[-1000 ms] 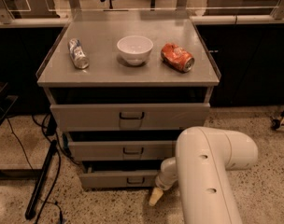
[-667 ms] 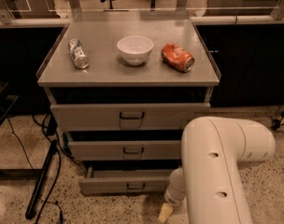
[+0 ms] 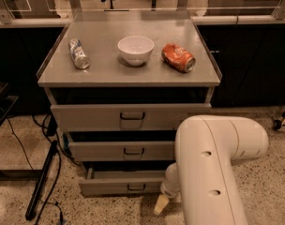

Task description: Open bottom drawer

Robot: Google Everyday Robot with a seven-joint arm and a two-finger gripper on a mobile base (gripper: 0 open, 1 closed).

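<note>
Bottom drawer [image 3: 115, 187]: lowest of 3 in the grey cabinet [image 3: 128, 75], at 6 o'clock in the camera view, under the middle drawer [image 3: 109, 151] and the top drawer [image 3: 95, 117]. Change against 1 s ago: its narrow front now sits a little lower in the frame and further out than the 2 fronts above. A strip of the shallow tray shows behind the front. I read this as partly open, with travel still left. Gripper [image 3: 161, 203] is low, near the floor, at 4 o'clock from the drawer's small centre handle [image 3: 136, 187] and just beside the front's right end. It has moved up a little since 1 s ago. It is open and holding nothing, but I cannot tell whether it touches the front. My judgement: the pull is working. On the cabinet top at 12 o'clock, the bowl [image 3: 135, 49], orange can [image 3: 178, 57] and silver can [image 3: 79, 53] have not shifted.
</note>
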